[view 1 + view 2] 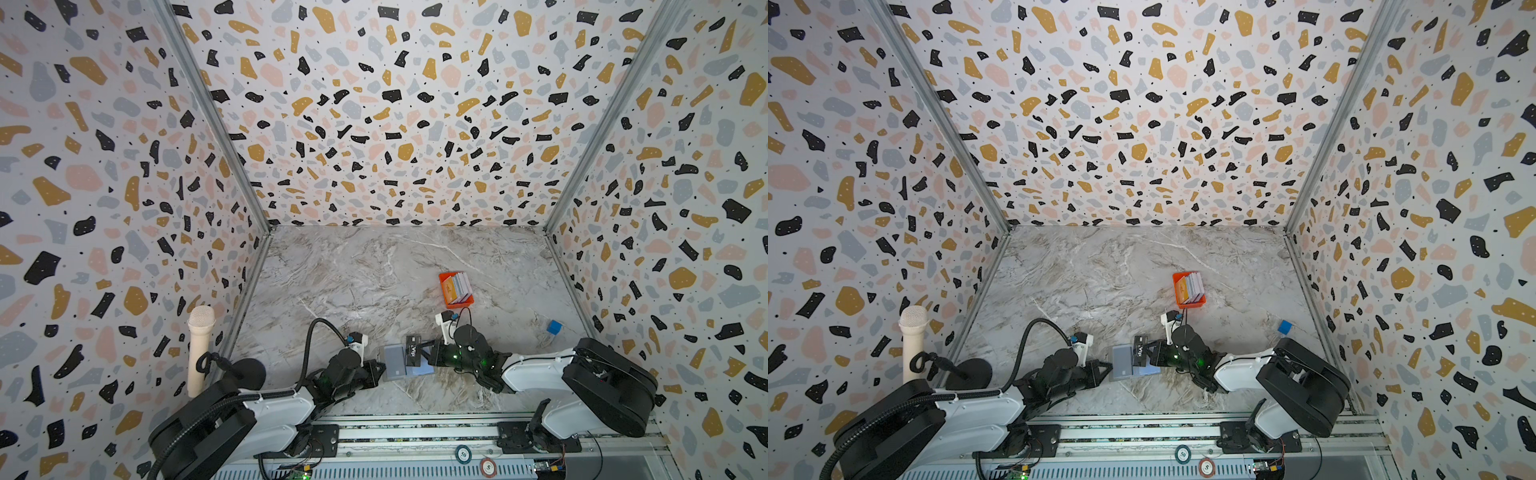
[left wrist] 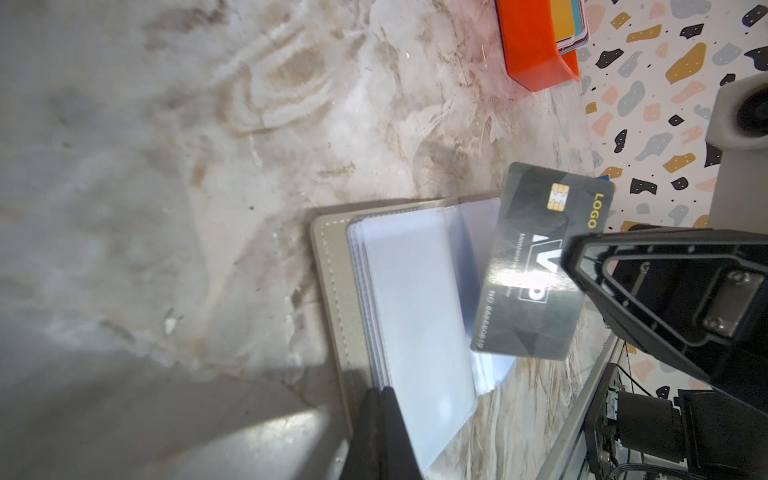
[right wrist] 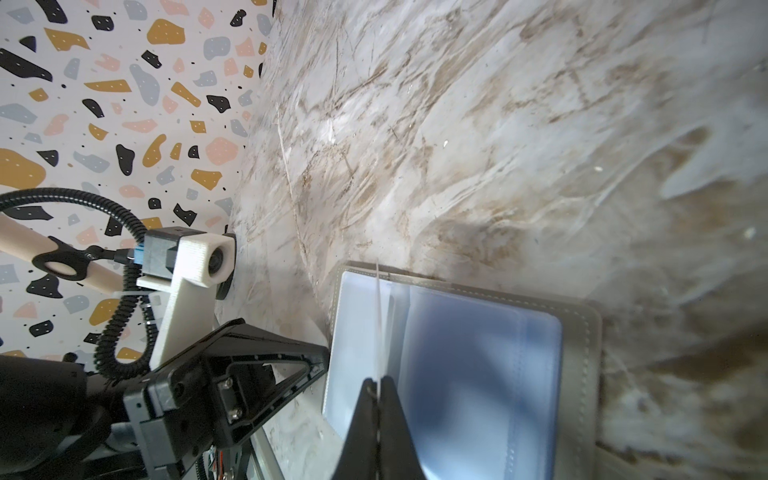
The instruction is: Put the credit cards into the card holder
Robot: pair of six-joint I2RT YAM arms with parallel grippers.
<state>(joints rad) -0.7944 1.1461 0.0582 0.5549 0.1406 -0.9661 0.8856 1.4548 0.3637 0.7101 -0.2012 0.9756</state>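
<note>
The grey card holder [image 1: 394, 363] [image 1: 1121, 365] lies open on the marble near the front edge, its clear pockets [image 2: 415, 299] facing up. My right gripper [image 1: 424, 351] [image 3: 378, 384] is shut on a dark "VIP" credit card [image 2: 536, 266] [image 1: 412, 345], held tilted just above the holder's pockets; the right wrist view shows this card edge-on [image 3: 377, 316]. My left gripper [image 1: 381, 370] [image 2: 380, 395] is shut, its tips resting on the holder's left cover edge [image 3: 336, 332]. More credit cards [image 1: 459, 286] [image 1: 1192, 286] stand in an orange tray.
The orange tray [image 1: 443, 291] [image 2: 532, 50] sits behind the right arm. A blue cube [image 1: 554, 327] lies at the right. A microphone [image 1: 200, 349] stands at the left wall. Two poker chips [image 1: 463, 454] rest on the front rail.
</note>
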